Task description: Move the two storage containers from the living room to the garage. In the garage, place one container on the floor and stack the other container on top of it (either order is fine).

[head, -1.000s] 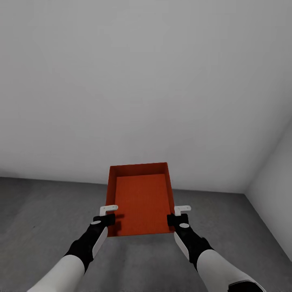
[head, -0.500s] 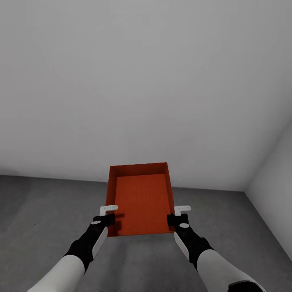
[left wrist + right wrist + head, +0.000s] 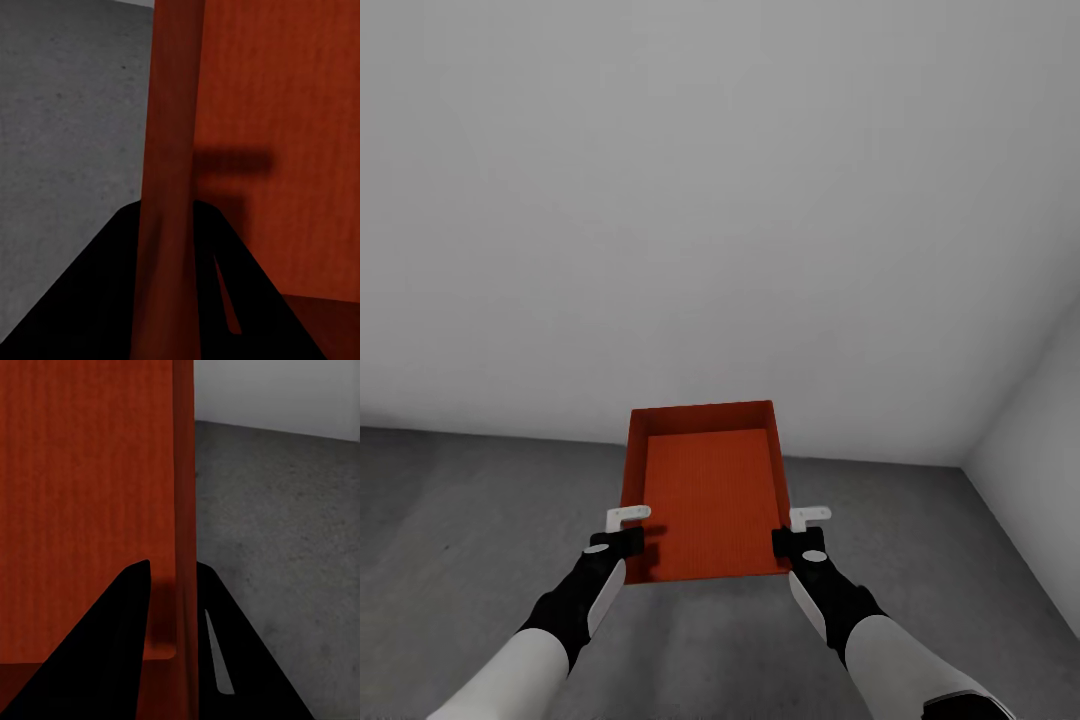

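While unlabeled, the storage container (image 3: 708, 490) sits in both claws.

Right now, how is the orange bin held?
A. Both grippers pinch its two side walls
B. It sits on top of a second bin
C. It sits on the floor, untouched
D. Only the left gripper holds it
A: the left gripper clamps the left wall of the bin and the right gripper the right wall; both wrist views show black fingers astride a wall, above the grey floor.
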